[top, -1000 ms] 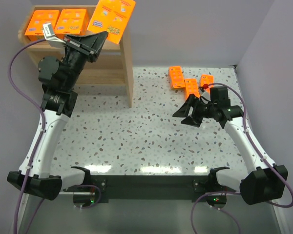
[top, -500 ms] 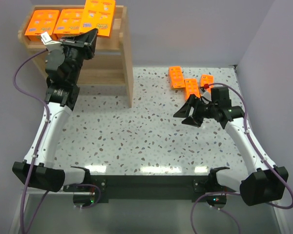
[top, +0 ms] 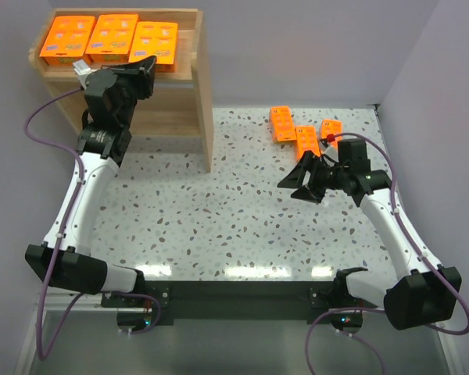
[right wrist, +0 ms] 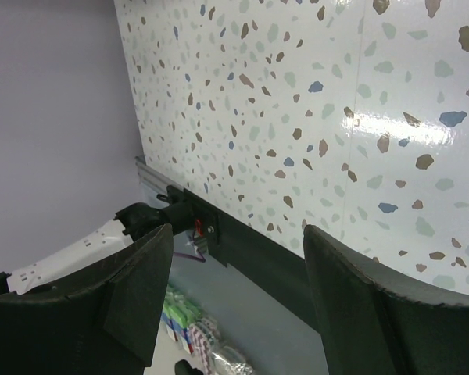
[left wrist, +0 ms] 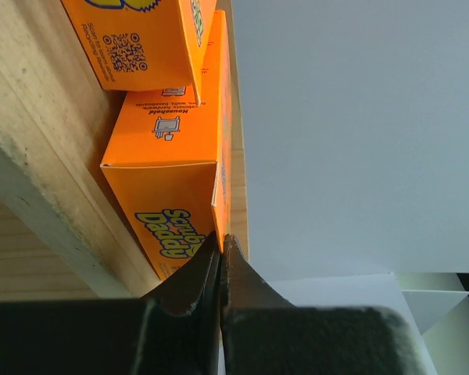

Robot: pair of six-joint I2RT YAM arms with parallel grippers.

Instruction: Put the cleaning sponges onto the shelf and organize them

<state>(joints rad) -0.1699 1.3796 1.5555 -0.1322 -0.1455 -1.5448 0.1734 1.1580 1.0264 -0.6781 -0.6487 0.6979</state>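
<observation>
Three orange cleaning sponge packs lie side by side on the top tier of the wooden shelf (top: 203,94): left (top: 66,37), middle (top: 113,36) and right (top: 157,43). My left gripper (top: 144,66) is at the near edge of the right pack. In the left wrist view that gripper (left wrist: 220,238) is shut on the thin side edge of this pack (left wrist: 172,180), which rests behind the shelf's rim (left wrist: 39,164). Three more packs lie on the table at far right (top: 282,123), (top: 306,141), (top: 331,128). My right gripper (top: 301,181) is open and empty just in front of them.
The shelf's lower tier (top: 164,105) shows under the left arm. A terrazzo tabletop (top: 234,219) spreads between the arms. Walls close in behind and to the right. In the right wrist view the table's near edge (right wrist: 242,242) runs between the open fingers.
My left gripper has swung the third pack down from a raised, tilted pose to lie flat on the top tier beside the other two. The right arm has not moved.
</observation>
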